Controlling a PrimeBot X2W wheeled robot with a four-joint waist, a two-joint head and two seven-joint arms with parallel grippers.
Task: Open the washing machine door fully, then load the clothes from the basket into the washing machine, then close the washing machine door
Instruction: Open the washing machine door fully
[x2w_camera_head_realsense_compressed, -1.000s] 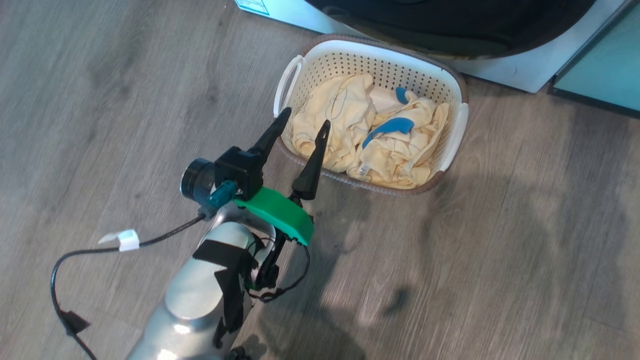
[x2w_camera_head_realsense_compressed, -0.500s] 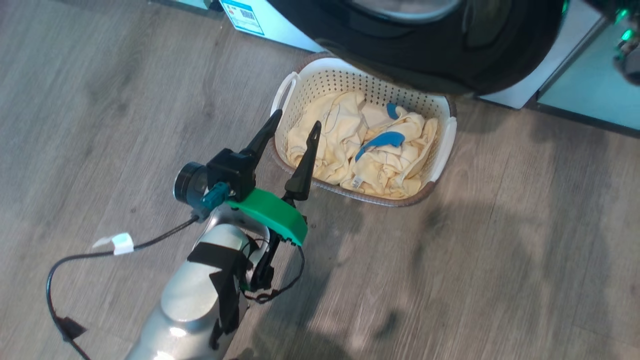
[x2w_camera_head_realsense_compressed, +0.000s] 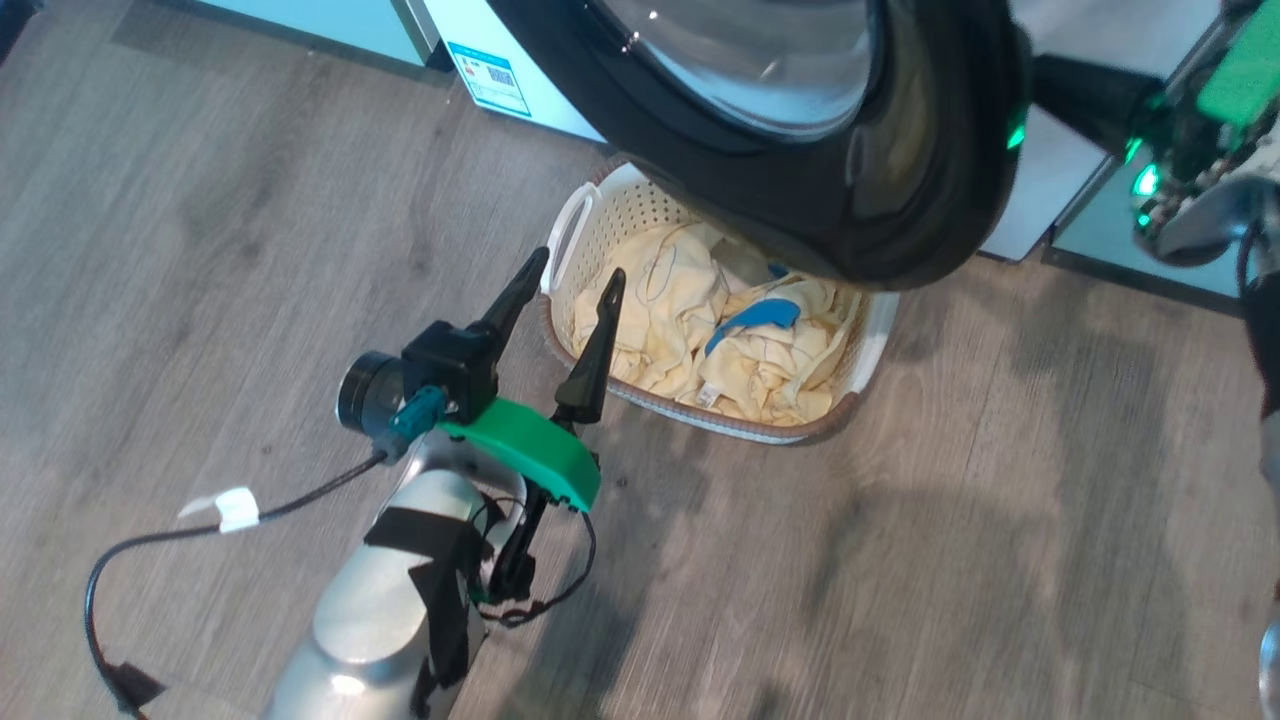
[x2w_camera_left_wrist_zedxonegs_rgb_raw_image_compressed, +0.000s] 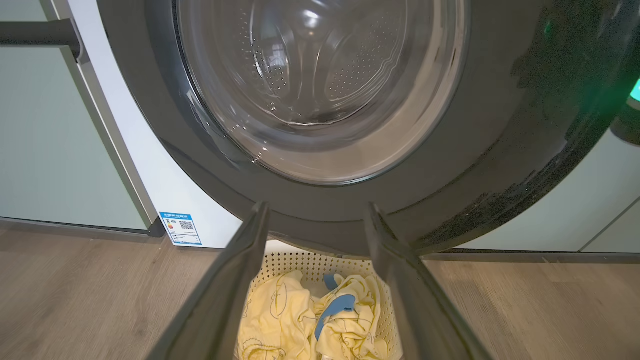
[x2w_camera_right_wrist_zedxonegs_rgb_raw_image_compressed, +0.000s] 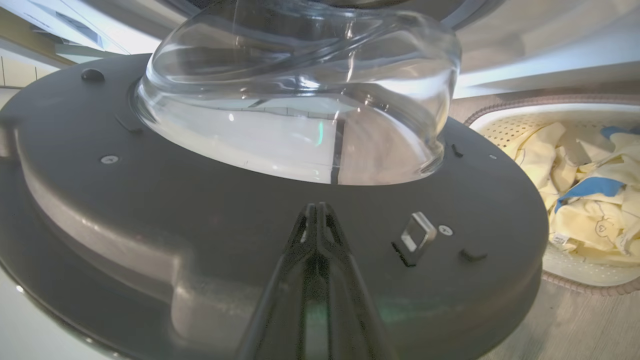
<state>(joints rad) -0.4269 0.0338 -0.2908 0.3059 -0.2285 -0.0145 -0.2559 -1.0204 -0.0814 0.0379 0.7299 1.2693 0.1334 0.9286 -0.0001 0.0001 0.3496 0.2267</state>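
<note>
The washing machine door (x2w_camera_head_realsense_compressed: 800, 140) stands swung out, its black rim and glass bowl hanging over the back of the basket (x2w_camera_head_realsense_compressed: 575, 215). The basket sits on the floor before the white washing machine (x2w_camera_head_realsense_compressed: 530, 95) and holds the pale yellow clothes (x2w_camera_head_realsense_compressed: 700, 330) with blue trim. My left gripper (x2w_camera_head_realsense_compressed: 578, 265) is open and empty, just left of and above the basket's near left corner; in the left wrist view this gripper (x2w_camera_left_wrist_zedxonegs_rgb_raw_image_compressed: 317, 207) frames the clothes (x2w_camera_left_wrist_zedxonegs_rgb_raw_image_compressed: 300, 320) under the door (x2w_camera_left_wrist_zedxonegs_rgb_raw_image_compressed: 500, 150). My right gripper (x2w_camera_right_wrist_zedxonegs_rgb_raw_image_compressed: 316, 207) is shut, tips against the door's inner face (x2w_camera_right_wrist_zedxonegs_rgb_raw_image_compressed: 250, 225) below the bowl, left of the latch.
Pale green cabinets stand on the left (x2w_camera_left_wrist_zedxonegs_rgb_raw_image_compressed: 45, 150) and on the right (x2w_camera_head_realsense_compressed: 1130, 230) of the machine. A blue-edged sticker (x2w_camera_head_realsense_compressed: 490, 78) marks its lower front. Grey wood floor (x2w_camera_head_realsense_compressed: 900, 500) lies open right of and before the basket. A cable (x2w_camera_head_realsense_compressed: 200, 530) trails from my left arm.
The head camera has tilted up, so the basket sits lower in the picture. The door now covers more of the basket's back. My right gripper has come into view at upper right.
</note>
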